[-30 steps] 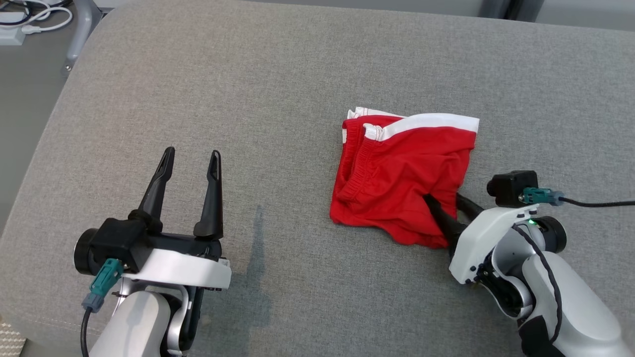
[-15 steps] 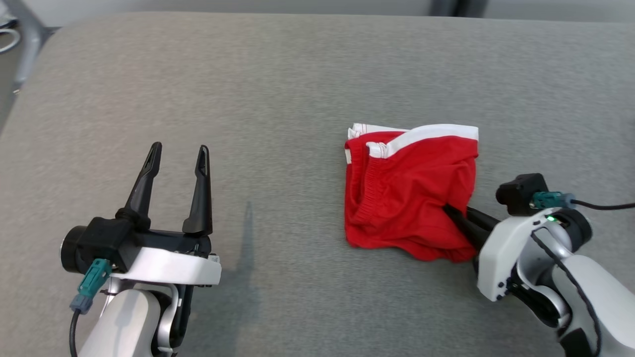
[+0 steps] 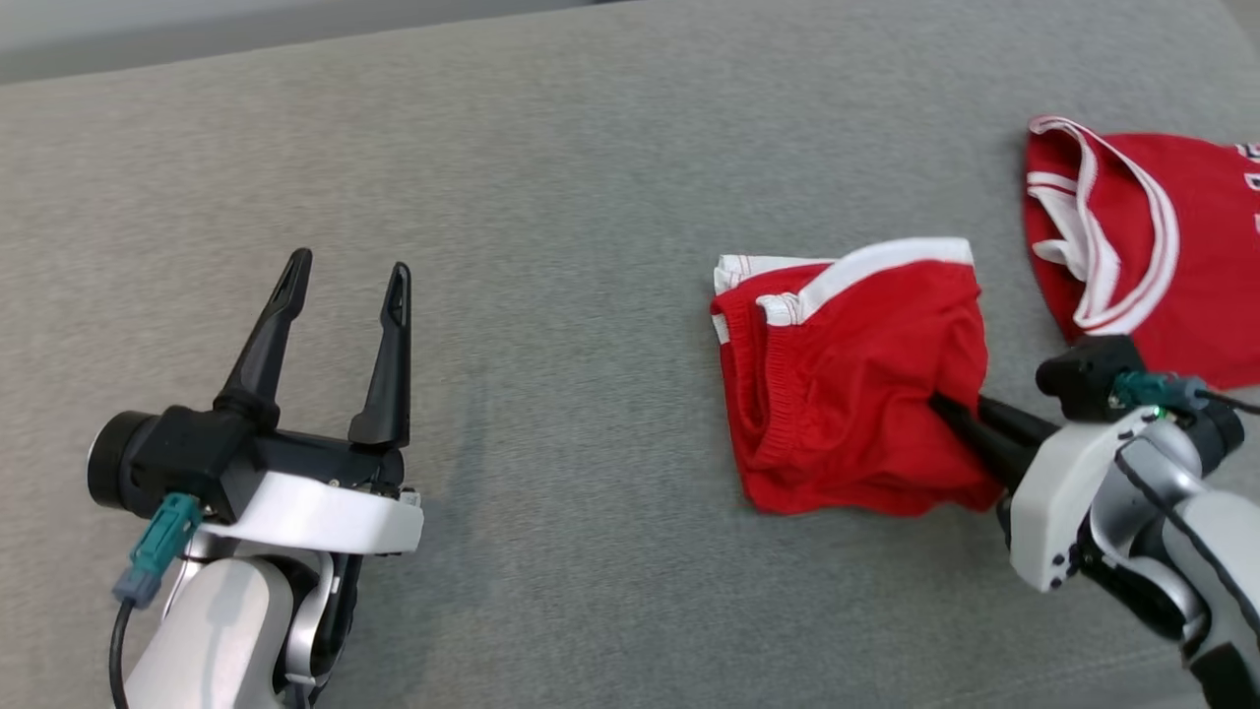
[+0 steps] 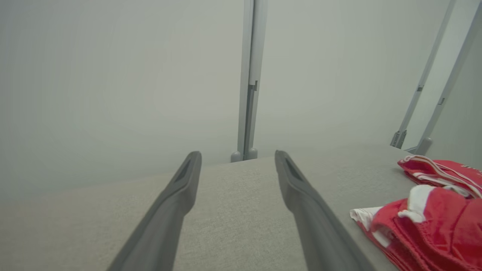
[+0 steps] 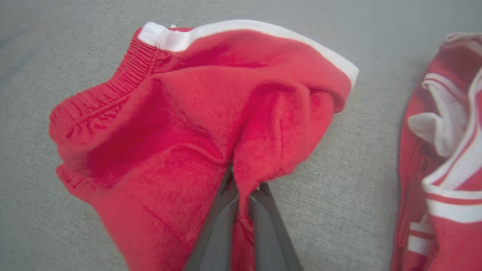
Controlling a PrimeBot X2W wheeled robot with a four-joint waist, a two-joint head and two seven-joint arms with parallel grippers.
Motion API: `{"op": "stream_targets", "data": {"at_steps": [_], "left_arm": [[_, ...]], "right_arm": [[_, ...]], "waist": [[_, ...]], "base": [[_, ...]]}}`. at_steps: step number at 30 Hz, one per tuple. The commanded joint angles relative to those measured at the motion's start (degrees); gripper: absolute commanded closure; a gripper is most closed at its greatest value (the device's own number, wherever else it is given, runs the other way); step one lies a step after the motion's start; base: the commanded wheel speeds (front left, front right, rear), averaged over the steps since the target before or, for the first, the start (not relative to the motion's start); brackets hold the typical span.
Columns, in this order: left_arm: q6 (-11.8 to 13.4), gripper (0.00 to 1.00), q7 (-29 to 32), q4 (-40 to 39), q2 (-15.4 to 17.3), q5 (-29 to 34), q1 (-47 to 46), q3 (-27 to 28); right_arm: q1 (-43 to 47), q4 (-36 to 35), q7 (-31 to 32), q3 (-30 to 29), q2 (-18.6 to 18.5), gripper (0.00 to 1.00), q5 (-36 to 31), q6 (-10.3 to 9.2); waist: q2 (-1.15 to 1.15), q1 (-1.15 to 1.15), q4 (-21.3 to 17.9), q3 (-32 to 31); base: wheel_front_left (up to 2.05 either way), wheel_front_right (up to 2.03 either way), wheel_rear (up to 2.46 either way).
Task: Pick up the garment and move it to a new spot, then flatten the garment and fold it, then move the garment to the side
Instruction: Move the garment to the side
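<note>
The garment [image 3: 847, 394] is a pair of red shorts with a white stripe and an elastic waistband, lying bunched and folded on the grey padded surface [image 3: 551, 197]. My right gripper [image 3: 950, 406] is shut on a pinched fold at its right edge. In the right wrist view the red cloth [image 5: 188, 124] rises in a ridge from between the closed fingers of the right gripper [image 5: 243, 188]. My left gripper [image 3: 345, 271] stands open and holds nothing at the lower left, well apart from the shorts. Past the spread fingers of the left gripper [image 4: 237, 158], the garment [image 4: 425, 226] lies at the right.
A second red garment with white trim [image 3: 1132, 226] lies at the far right, just beyond the shorts, and it appears as the red jersey [image 5: 444, 150] and the red heap [image 4: 440, 171]. Grey metal posts [image 4: 248, 94] stand behind the surface's far edge.
My right gripper's jaws, open around the shorts' edge a second ago, have shut on the cloth. The head camera has turned right, bringing the second red garment into view. The left gripper stays open.
</note>
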Motion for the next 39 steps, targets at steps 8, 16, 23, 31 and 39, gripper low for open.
{"op": "stream_targets", "data": {"at_steps": [8,16,23,31,39], "left_arm": [[-0.1,0.00,2.7,-3.0,1.7,1.3,-3.6,-0.6],[-0.3,0.00,4.6,-5.4,3.1,2.1,-5.5,-1.0],[-0.4,0.00,5.8,-7.0,4.2,2.8,-6.9,-1.2],[-0.5,0.00,6.4,-7.3,4.3,3.0,-8.0,-2.1],[0.3,0.00,5.6,-6.0,4.1,2.3,-6.4,-1.9]], "right_arm": [[-13.6,2.2,-4.6,7.9,-5.9,1.00,0.0,-0.07],[-21.9,5.4,-9.2,9.6,-14.6,1.00,3.9,-0.07],[-23.1,10.4,-11.3,8.2,-18.8,1.00,9.1,-0.07],[-23.9,19.8,-13.8,8.7,-14.6,0.00,14.5,-0.06],[-21.8,24.1,-20.7,7.3,-13.2,0.00,17.5,-0.06]], "waist": [[0.00,0.00,-6.4,6.0],[0.00,0.00,-8.2,9.9],[0.00,0.00,-8.8,13.0],[0.00,0.00,-8.3,14.7],[0.00,0.00,-8.5,12.3]], "base": [[0.00,0.00,0.00],[0.00,0.00,0.00],[0.00,0.00,0.00],[0.00,0.00,0.00],[0.00,0.00,0.00]]}}
